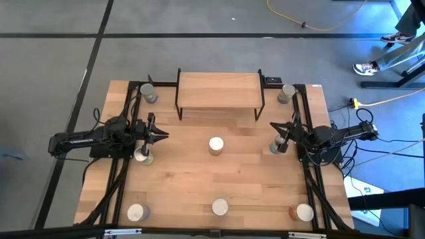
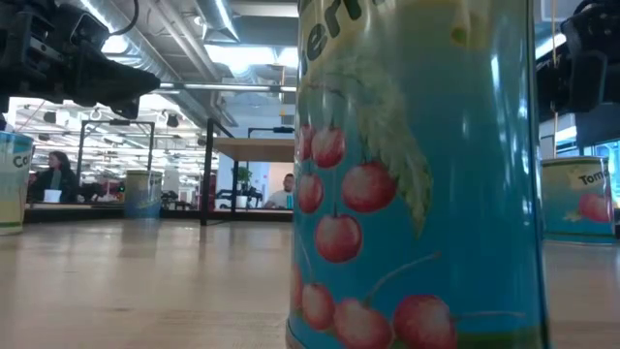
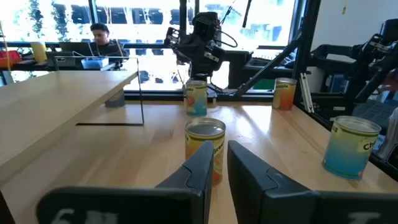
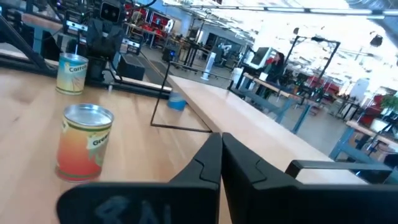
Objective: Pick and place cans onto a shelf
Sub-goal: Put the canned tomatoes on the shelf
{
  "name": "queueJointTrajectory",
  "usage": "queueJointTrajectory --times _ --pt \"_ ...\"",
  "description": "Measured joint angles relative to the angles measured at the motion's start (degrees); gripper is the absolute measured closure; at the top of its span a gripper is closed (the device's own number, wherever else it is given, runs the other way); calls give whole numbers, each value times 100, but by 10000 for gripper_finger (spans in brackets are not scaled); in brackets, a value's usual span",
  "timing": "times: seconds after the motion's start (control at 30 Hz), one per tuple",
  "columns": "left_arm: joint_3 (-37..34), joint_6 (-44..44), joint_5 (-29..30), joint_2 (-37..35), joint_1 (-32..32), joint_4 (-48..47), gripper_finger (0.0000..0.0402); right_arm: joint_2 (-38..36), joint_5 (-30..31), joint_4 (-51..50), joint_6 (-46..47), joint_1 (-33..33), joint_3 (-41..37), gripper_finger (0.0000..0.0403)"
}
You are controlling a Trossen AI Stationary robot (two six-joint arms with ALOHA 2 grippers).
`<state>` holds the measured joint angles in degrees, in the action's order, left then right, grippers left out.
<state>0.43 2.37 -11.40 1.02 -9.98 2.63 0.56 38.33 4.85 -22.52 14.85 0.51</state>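
Eight cans stood spread on the table (image 1: 192,166), one at its centre (image 1: 216,145), and the shelf (image 1: 219,90) at the far edge was bare. The left gripper (image 1: 161,135) hung above a can (image 1: 141,155) with fingers slightly apart, holding nothing. The right gripper (image 1: 281,145), fingers together and empty, hung beside another can (image 1: 274,147).

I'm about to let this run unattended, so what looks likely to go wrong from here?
No can is on the shelf yet, and neither gripper holds one. The left gripper hovers right beside a can, so a careless descent might tip it. The right gripper sits close to another can, with the same knock risk. The corner cans stand near the black rails, which may crowd a grasp.
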Motion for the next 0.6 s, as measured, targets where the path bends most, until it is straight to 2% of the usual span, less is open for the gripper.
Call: queueJointTrajectory --times 0.37,0.47,0.6 --pt "0 -2 42 0 0 12 360 2 -41 2 126 0 0 393" --pt "-2 24 311 0 0 122 360 0 -48 2 140 0 -2 393" --pt "103 471 585 9 0 383 360 0 -58 307 276 0 2 393"
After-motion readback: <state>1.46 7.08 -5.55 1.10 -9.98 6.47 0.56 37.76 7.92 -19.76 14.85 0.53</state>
